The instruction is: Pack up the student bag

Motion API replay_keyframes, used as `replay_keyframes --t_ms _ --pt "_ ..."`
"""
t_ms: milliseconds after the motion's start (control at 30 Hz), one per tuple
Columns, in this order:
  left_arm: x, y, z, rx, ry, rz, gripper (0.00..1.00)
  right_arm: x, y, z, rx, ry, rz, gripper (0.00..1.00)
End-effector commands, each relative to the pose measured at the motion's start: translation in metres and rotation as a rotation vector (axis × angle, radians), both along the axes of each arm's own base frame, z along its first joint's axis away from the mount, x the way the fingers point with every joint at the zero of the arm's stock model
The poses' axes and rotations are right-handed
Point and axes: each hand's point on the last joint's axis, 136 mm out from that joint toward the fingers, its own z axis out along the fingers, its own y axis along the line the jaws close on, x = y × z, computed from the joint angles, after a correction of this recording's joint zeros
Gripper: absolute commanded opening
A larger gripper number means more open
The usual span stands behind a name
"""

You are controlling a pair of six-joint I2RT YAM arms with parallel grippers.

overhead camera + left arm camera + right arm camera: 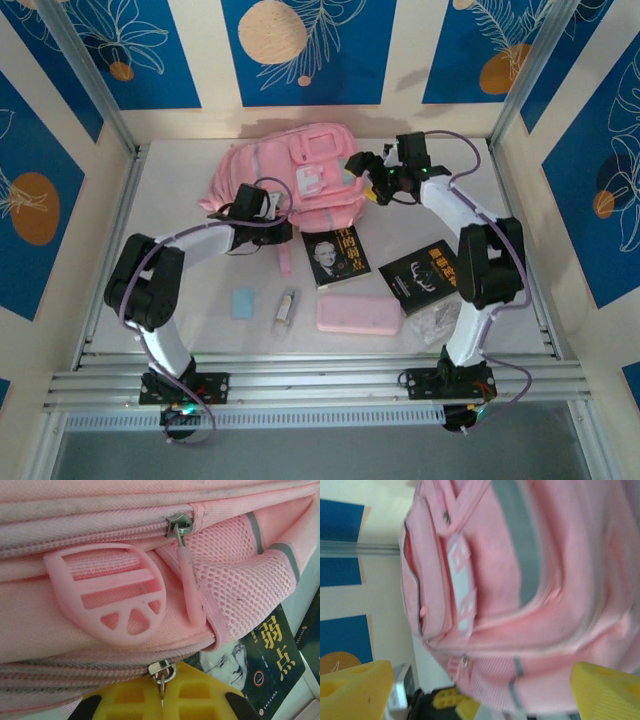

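Left wrist view: left end effector (162, 702) pinches zip pull (161, 672) on bag (100, 520); right end effector (480, 690) gapes empty; best draw steadily along the zip.

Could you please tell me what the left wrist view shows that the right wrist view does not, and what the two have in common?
Left wrist view: a pink plastic buckle, a mesh side pocket, a book with a man's face, and the left fingers shut on a lower zip pull.
Right wrist view: the white patch, a grey stripe, a blue wall panel, and the right fingers wide apart, holding nothing.
Both: the pink backpack up close, with its zips.
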Motion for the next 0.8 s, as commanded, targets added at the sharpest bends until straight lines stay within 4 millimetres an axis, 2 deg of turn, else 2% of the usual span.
replay_keyframes --t_ms 0,67,133,233,367,500,567,600,633,733,767 --pt "0.005 -0.020 0.028 -0.055 -0.027 -0.017 0.00 -0.036 0.006 -0.008 -0.014 0.086 0.012 0.92" --pt "0.002 -0.023 0.030 -0.042 -0.027 -0.020 0.00 -0.051 0.015 -0.014 0.007 0.113 0.023 0.92" --pt "-0.001 -0.025 0.032 -0.040 -0.025 -0.024 0.00 -0.066 0.032 -0.025 0.029 0.151 0.040 0.92" --pt "-0.004 -0.026 0.033 -0.035 -0.019 -0.022 0.00 -0.078 0.063 -0.042 0.106 0.205 0.055 0.92" --pt "-0.009 -0.031 0.038 -0.055 -0.011 -0.026 0.00 -0.071 0.084 -0.061 0.158 0.234 0.026 0.90" --pt "-0.018 -0.036 0.045 -0.056 -0.014 -0.044 0.00 -0.053 0.088 -0.077 0.191 0.262 -0.049 0.86" --pt "-0.021 -0.038 0.048 -0.068 -0.011 -0.047 0.00 -0.048 0.087 -0.087 0.174 0.271 -0.088 0.80" --pt "-0.023 -0.039 0.049 -0.073 -0.009 -0.049 0.00 -0.045 0.085 -0.093 0.161 0.269 -0.111 0.73" --pt "-0.025 -0.040 0.049 -0.076 -0.009 -0.051 0.00 -0.042 0.082 -0.096 0.150 0.261 -0.136 0.60" --pt "-0.028 -0.034 0.042 -0.039 -0.001 -0.053 0.00 -0.033 0.070 -0.100 0.144 0.223 -0.186 0.08" --pt "-0.029 -0.030 0.037 -0.008 0.005 -0.052 0.00 -0.031 0.066 -0.098 0.142 0.207 -0.191 0.00"
